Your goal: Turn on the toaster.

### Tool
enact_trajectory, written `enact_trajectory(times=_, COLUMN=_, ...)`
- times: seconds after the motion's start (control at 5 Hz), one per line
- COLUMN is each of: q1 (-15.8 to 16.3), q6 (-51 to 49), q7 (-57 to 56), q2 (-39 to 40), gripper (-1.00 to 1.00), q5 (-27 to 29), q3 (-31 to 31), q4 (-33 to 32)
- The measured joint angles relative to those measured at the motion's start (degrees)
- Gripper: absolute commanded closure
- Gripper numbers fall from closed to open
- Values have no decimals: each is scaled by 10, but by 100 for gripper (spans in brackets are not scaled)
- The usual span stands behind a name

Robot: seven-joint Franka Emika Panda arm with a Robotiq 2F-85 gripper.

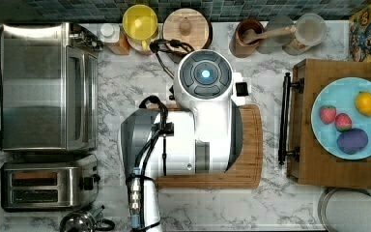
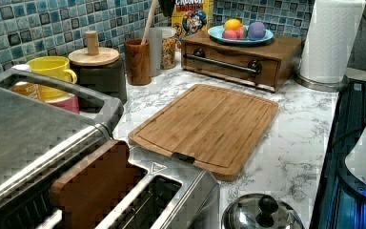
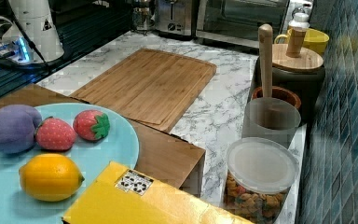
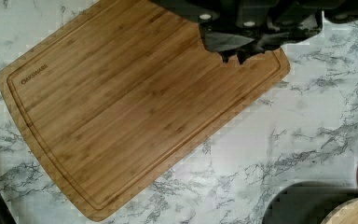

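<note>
- My fingers (image 4: pixel 223 44) are drawn together with nothing between them.
- They hang over a bamboo cutting board (image 4: pixel 135 107), near one of its corners, apart from its surface.
- The toaster (image 1: pixel 43 186) stands well apart from my fingers, past the board's edge on the marble worktop (image 1: pixel 121 87).
- Its lever (image 1: pixel 88 182) faces toward my arm; a toaster oven (image 1: pixel 43 87) sits just beside it, a kettle (image 1: pixel 79 221) on its other side.
</note>
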Motion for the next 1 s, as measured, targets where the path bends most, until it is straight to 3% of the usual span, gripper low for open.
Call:
enact_trajectory(times=0.6, q1=1, q6=19, q7=-17, q2=9, gripper=100, q5=4, q3=2, q4=-7)
enact_trajectory(times=1.0, q1=3, q6=79, q7=-74, q2=9, gripper=100, q5=4, q3=27, q4=-52)
